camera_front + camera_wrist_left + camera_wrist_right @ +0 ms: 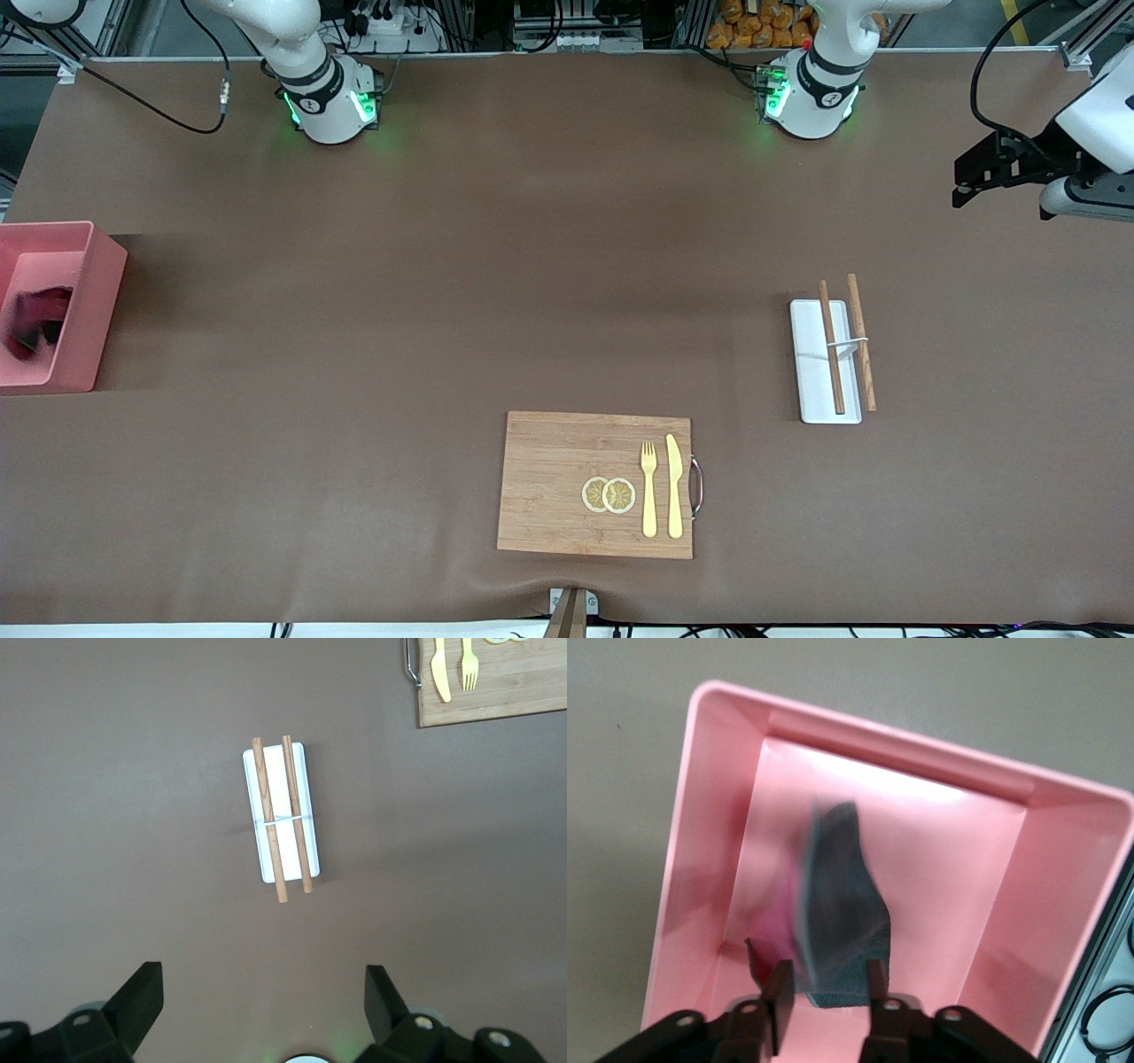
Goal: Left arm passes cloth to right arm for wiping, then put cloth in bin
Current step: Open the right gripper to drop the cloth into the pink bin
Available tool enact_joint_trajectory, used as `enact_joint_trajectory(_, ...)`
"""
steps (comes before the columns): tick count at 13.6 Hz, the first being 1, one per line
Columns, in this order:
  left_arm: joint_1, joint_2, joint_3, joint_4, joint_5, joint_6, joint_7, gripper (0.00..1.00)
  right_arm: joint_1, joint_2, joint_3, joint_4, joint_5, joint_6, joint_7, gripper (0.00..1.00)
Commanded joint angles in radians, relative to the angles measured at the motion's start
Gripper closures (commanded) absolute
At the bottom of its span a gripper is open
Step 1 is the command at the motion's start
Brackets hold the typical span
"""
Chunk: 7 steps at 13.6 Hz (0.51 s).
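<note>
Brown matte cover spans the table (496, 292), slightly rippled at the edge nearest the front camera; metal frames and cables run along the robots' side. Salmon-pink plastic bin (84, 306) sits at the right arm's end, plain smooth walls; soft cloth (837, 904), grey and magenta, is inside it, blurred, between the spread fingers of the right gripper (826, 997) over the bin, grip not clear. Left gripper (266, 992) waits open over bare cover, above a flat white tray (282, 815) with two wooden sticks (285, 819); bamboo board (595, 485) holds yellow fork (648, 489) and knife (674, 486).
</note>
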Motion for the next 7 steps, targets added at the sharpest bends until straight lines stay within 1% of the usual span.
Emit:
enact_joint_trajectory(1, 0.003, 0.020, -0.005, 0.011, -0.008, 0.001, -0.015, 0.00, 0.028, -0.084, 0.018, 0.012, 0.013, -0.096, -0.013, 0.00)
enact_joint_trajectory(3, 0.000, 0.025, -0.004, 0.011, 0.000, 0.001, -0.015, 0.00, 0.089, -0.147, 0.016, 0.014, -0.013, -0.187, 0.016, 0.00)
enact_joint_trajectory(4, 0.001, 0.024, -0.004, 0.013, 0.000, 0.002, -0.015, 0.00, 0.123, -0.175, 0.018, 0.012, -0.024, -0.239, 0.111, 0.00)
enact_joint_trajectory(6, 0.005, 0.024, -0.002, 0.013, 0.001, 0.004, -0.015, 0.00, 0.203, -0.199, 0.021, 0.011, -0.025, -0.357, 0.318, 0.00)
enact_joint_trajectory(7, 0.005, 0.024, -0.004, 0.013, 0.001, 0.005, -0.015, 0.00, 0.241, -0.207, 0.022, 0.002, -0.021, -0.391, 0.385, 0.00)
